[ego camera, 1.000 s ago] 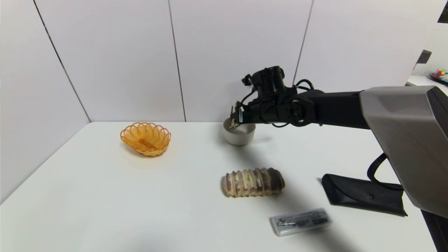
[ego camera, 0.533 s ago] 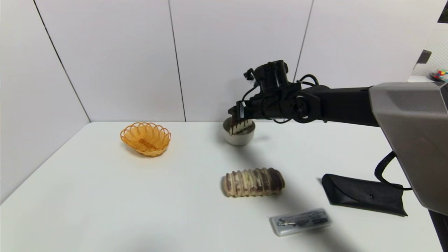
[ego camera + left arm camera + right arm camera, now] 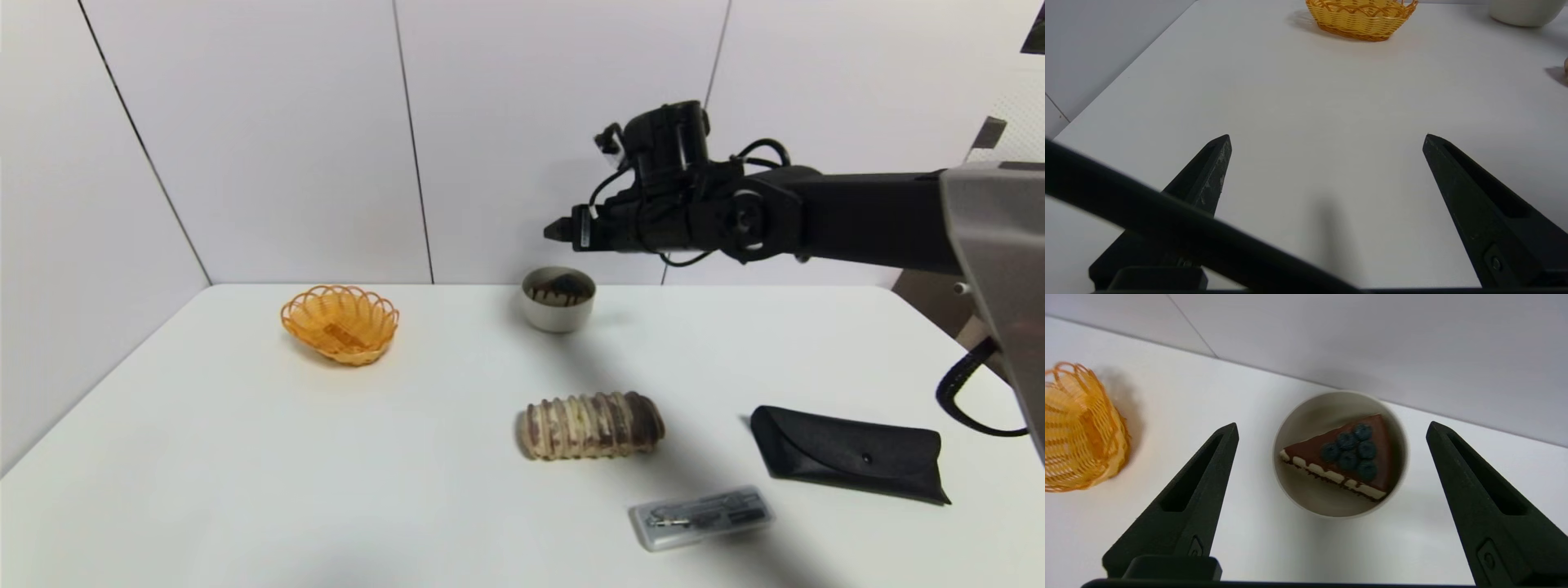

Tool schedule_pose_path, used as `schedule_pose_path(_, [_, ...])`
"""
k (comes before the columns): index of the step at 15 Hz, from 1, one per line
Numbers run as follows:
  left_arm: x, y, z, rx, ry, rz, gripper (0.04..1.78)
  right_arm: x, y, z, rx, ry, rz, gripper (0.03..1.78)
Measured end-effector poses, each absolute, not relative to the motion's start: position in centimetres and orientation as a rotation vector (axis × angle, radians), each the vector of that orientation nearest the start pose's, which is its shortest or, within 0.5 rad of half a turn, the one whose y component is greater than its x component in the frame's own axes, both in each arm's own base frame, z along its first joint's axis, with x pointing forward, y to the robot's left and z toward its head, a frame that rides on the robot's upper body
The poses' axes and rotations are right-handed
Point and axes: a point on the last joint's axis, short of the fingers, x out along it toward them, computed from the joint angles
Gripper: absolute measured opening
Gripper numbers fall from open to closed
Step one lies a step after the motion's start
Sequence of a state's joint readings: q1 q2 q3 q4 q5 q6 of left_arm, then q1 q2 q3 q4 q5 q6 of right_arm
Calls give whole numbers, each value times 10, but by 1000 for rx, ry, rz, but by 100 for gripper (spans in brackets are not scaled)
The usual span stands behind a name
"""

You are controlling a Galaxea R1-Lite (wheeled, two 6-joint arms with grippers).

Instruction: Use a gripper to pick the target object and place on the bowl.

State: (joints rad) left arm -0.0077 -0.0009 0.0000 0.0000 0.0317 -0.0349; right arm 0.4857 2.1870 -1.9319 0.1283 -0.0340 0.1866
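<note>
Resting inside the grey-white bowl [image 3: 1340, 454] at 12 o'clock on the table [image 3: 245, 457], the cake slice [image 3: 1347, 457] is lying flat, blueberries up, while the right gripper [image 3: 1331, 433] is hovering above it, fingers spread wide and empty. The slice is looking light and probably soft (its chocolate top perhaps slippery), so pinching its cream sides would be safest. The left gripper [image 3: 1327, 139] is sitting parked over bare table, also released.

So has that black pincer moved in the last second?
Yes. The right pincer has risen and drawn back rightward from the bowl, leaving the cake slice inside.
</note>
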Motion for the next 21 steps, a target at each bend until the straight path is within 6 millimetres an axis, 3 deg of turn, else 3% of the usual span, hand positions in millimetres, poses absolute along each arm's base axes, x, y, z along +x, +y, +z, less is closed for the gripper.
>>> schedule_pose_path(5, [-23,1,75,-35,-1,24,169,354,178,299,118,311,413,165])
schedule_pose_path(8, [-23,1,75,-35,-1,24,169,301,137,342,150,231,472,167])
schedule_pose_path(11, [-23,1,75,-35,-1,24,169,238,86,357,148,194,519,168])
schedule_pose_path(13, [-23,1,75,-35,-1,24,169,188,50,347,118,200,514,169])
schedule_pose_path(14, [-23,1,75,-35,-1,24,169,164,37,333,97,221,506,169])
schedule_pose_path(18, [-23,1,75,-35,-1,24,169,75,11,246,-21,267,380,169])
schedule_pose_path(21, [-23,1,75,-35,-1,24,169,26,5,180,-112,252,244,169])
